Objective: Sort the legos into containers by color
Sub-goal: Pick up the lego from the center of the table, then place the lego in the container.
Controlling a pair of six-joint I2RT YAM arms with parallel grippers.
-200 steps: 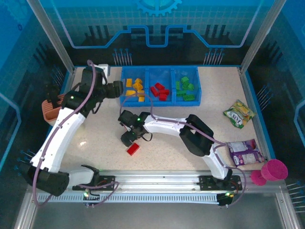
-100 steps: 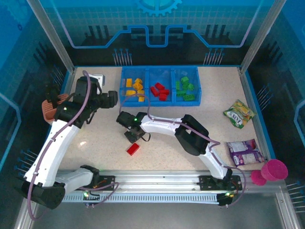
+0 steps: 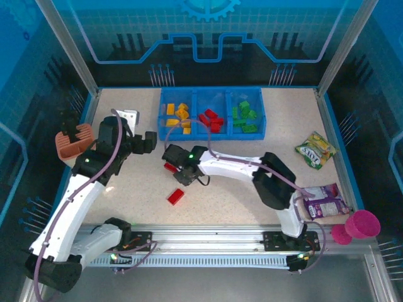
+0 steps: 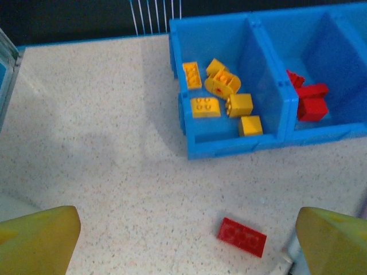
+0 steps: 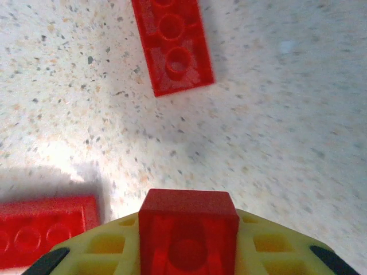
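Lettering on green snack packet [image 3: 315, 150] unreadable; right claw [image 3: 182, 178] clamps red lego [image 5: 189, 220].

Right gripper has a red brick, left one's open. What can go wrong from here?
1. The held red brick looks pinched near the tips of the right gripper, so it might slip on the way to the blue tray.
2. The left gripper hangs open near the tray's near-left corner, so the arms could clash there.
3. A loose red brick lies close beside the fingers and could get knocked.
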